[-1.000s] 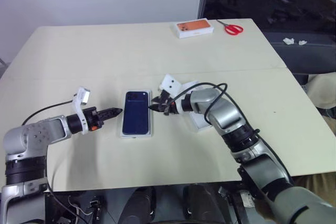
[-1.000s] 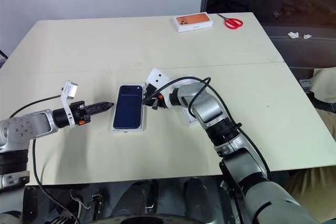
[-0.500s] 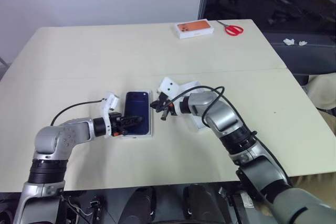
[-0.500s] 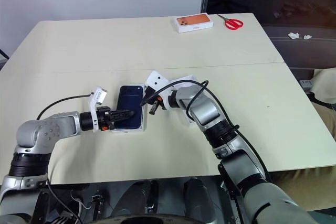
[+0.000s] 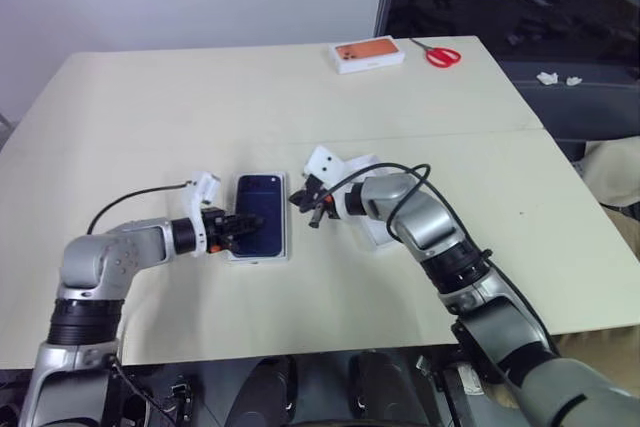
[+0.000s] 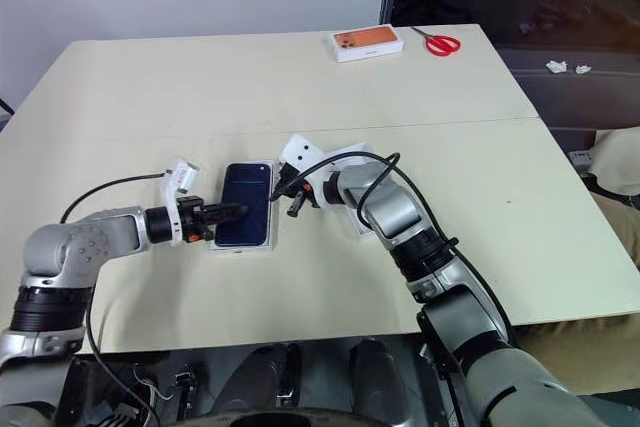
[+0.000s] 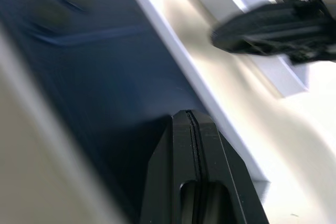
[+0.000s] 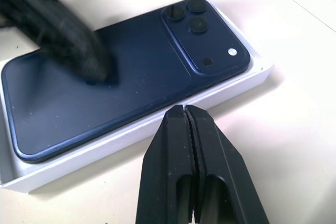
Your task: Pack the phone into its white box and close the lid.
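The dark navy phone (image 8: 100, 80) lies back up in the shallow white box (image 5: 260, 255) near the middle of the table, camera bump at the far end. From the left, my left gripper (image 5: 257, 221) reaches over the box, shut, its tips resting on the phone's back. My right gripper (image 8: 185, 108) is shut with nothing in it, its tips at the box's right long edge, near the camera end. A flat white cardboard piece (image 5: 381, 238) lies partly under my right forearm; I cannot tell whether it is the lid.
A box with an orange phone picture (image 5: 369, 53) and red scissors (image 5: 439, 53) sit at the table's far edge. A seam (image 5: 150, 146) crosses the tabletop behind the white box. The table's right edge (image 5: 600, 247) ends at a dark area.
My left gripper has come in from the left of the box and now lies over the phone, with its elbow drawn in. The right gripper has hardly moved.
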Controlling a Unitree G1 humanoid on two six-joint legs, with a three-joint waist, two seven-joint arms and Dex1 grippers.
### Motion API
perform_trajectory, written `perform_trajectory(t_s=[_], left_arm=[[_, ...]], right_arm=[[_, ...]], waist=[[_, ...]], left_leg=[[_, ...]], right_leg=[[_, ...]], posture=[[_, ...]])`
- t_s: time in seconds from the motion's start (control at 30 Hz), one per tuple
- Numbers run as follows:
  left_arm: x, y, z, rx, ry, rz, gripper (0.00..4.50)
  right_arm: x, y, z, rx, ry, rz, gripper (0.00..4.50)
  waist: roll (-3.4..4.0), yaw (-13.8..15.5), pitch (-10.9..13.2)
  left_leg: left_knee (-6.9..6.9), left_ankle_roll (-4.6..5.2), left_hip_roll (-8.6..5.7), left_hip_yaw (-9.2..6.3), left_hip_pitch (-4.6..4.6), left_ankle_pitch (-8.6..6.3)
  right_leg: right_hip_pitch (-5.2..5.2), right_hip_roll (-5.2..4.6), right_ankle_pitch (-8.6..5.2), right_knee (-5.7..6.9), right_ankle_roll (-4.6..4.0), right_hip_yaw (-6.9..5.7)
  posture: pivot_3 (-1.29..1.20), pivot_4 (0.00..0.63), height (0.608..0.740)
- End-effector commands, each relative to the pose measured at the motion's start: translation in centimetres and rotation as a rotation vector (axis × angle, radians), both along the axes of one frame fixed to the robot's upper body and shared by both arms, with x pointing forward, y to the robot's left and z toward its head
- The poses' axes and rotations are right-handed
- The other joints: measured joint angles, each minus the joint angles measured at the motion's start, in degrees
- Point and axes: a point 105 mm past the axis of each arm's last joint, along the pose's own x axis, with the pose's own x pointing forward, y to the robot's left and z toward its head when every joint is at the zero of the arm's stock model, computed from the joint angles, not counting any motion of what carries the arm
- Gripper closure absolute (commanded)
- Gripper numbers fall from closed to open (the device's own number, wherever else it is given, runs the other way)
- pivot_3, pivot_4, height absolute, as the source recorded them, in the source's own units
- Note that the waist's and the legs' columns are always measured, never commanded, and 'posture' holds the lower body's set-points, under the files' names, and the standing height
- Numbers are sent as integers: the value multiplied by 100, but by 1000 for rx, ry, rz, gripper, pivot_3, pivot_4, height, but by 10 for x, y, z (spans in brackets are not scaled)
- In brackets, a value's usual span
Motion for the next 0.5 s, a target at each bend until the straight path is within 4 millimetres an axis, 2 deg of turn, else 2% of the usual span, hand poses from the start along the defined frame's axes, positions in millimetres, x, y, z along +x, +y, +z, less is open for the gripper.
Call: perform_trajectory(t_s=[0.03, 0.13, 0.5], left_arm=[[7, 17, 3, 7, -32, 77, 4500], [4, 18, -8, 38, -1, 72, 4500], [-13, -2, -48, 68, 140, -8, 4500]], right_arm=[[3, 4, 16, 29, -51, 14, 4464], [4, 3, 16, 25, -53, 12, 4464], [10, -6, 18, 14, -65, -18, 4464]], waist=[[0, 5, 0], [0, 6, 0], [6, 25, -4]], left_leg=[[0, 0, 0, 0, 0, 0], [2, 1, 0, 0, 0, 0], [3, 3, -1, 0, 3, -2]], right_leg=[[0, 0, 0, 0, 0, 0], [1, -1, 0, 0, 0, 0], [8, -2, 0, 0, 0, 0]], posture=[[0, 150, 740], [0, 150, 740], [0, 150, 740]])
